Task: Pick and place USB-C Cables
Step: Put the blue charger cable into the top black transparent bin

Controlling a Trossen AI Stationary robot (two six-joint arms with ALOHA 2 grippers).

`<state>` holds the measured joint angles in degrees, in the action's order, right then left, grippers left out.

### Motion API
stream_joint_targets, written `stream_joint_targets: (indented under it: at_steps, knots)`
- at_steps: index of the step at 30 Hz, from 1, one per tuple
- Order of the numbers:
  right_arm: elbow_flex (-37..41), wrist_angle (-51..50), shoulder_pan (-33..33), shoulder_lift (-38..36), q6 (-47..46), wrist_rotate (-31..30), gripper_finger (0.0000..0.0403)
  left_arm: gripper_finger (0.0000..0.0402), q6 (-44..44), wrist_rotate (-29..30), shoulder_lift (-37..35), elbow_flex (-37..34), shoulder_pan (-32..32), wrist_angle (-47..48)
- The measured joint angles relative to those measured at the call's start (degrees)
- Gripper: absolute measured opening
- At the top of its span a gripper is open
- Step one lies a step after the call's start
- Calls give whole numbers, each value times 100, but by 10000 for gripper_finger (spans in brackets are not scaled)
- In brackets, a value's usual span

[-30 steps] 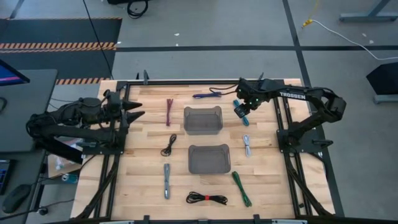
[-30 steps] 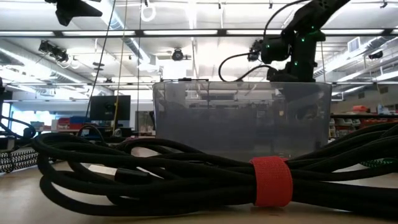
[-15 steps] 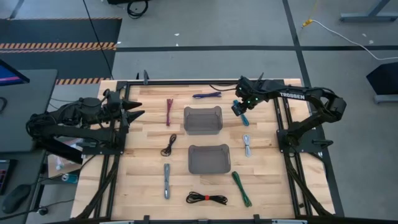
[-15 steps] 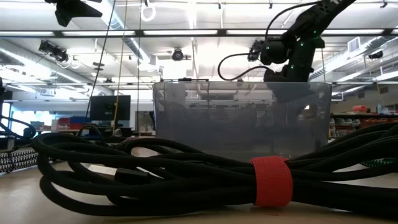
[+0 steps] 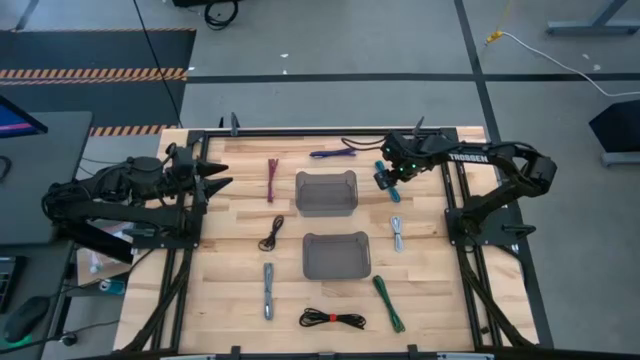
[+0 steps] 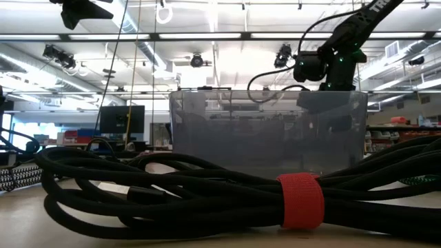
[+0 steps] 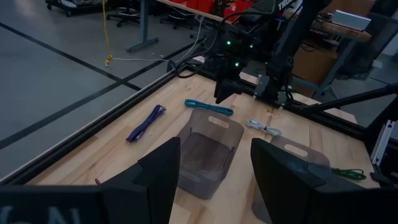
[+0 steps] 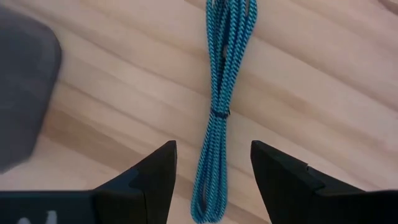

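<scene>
A teal USB-C cable point(image 8: 224, 106) lies bundled on the wooden table at the far right. My right gripper point(image 8: 213, 180) hangs open just above it and points down, with one finger on either side of the bundle's near part, touching nothing. In the high view this gripper point(image 5: 386, 179) covers only the middle of the teal cable point(image 5: 393, 190). My left gripper point(image 7: 214, 180) waits open at the table's left side point(image 5: 215, 176). Other cables lie flat: purple point(image 5: 333, 153), maroon point(image 5: 272, 180), white point(image 5: 397, 233), black point(image 5: 271, 234), grey point(image 5: 268, 290), green point(image 5: 388, 303), black with a red strap point(image 5: 333, 319).
Two translucent grey bins stand in the table's middle, one farther point(image 5: 326, 192) and one nearer point(image 5: 337, 255). The farther bin is just left of my right gripper. In the low view the black cable point(image 6: 207, 193) fills the foreground before a bin point(image 6: 269, 131).
My right gripper has come down toward the teal cable and has rolled a little about its own line. In the low view it has sunk behind the bin's rim. The cables have not moved.
</scene>
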<state>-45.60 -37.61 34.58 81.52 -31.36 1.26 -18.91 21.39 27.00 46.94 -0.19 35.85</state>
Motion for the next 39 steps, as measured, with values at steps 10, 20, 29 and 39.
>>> stream_joint_targets:
  at_steps: [10,20,29,39]
  knots:
    - [43,228,-4,0,-45,-11,214,204,2,0,0,0,0,1]
    - [46,364,-50,404,-121,154,214,204,6,0,0,0,0,29]
    - [-29,456,-251,1153,31,179,213,204,4,-1,0,0,0,36]
    - [-15,421,-151,1072,158,112,168,204,2,-2,0,0,0,36]
